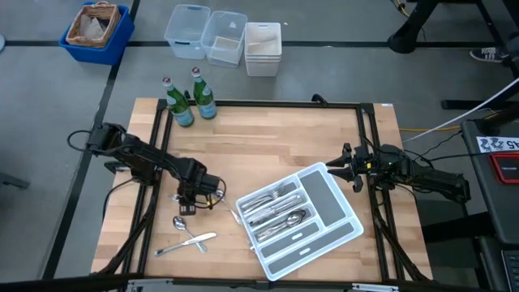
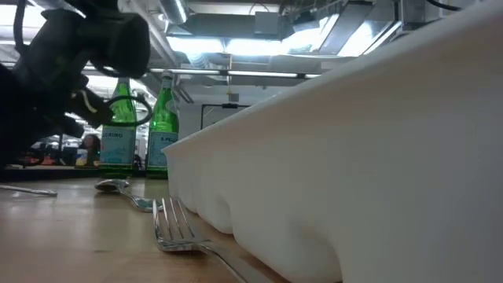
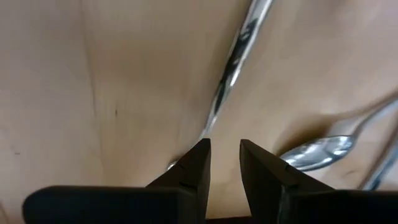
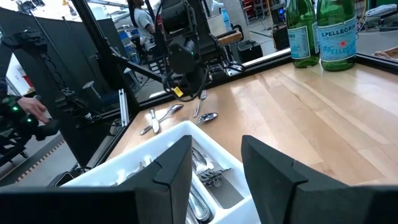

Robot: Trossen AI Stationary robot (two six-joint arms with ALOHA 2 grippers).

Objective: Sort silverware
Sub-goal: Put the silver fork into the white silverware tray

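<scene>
1. Several shiny metal utensils [image 1: 188,240] lie loose on the wooden counter [image 1: 268,142]; others fill the white divided tray [image 1: 340,235].
2. Left pincer [image 3: 225,163], slightly parted, holds nothing; we judge it may nudge the slim handle [image 3: 235,59] aside.
3. Right pincer [image 4: 214,165] waits released.

Silverware: part sorted into the white divided tray [image 1: 328,199], part loose on the table beside it.

You have a batch of shiny forks, spoons and knives [image 1: 276,212] lying flat in the tray's long compartments nearest the loose pieces. Outside the tray, on its left-arm side, you have a spoon [image 1: 180,222] lying flat, bowl up, and next to it two crossed slim pieces [image 1: 188,242]. One fork [image 2: 174,228] lies just beside the tray wall, tines curving upward.
</scene>
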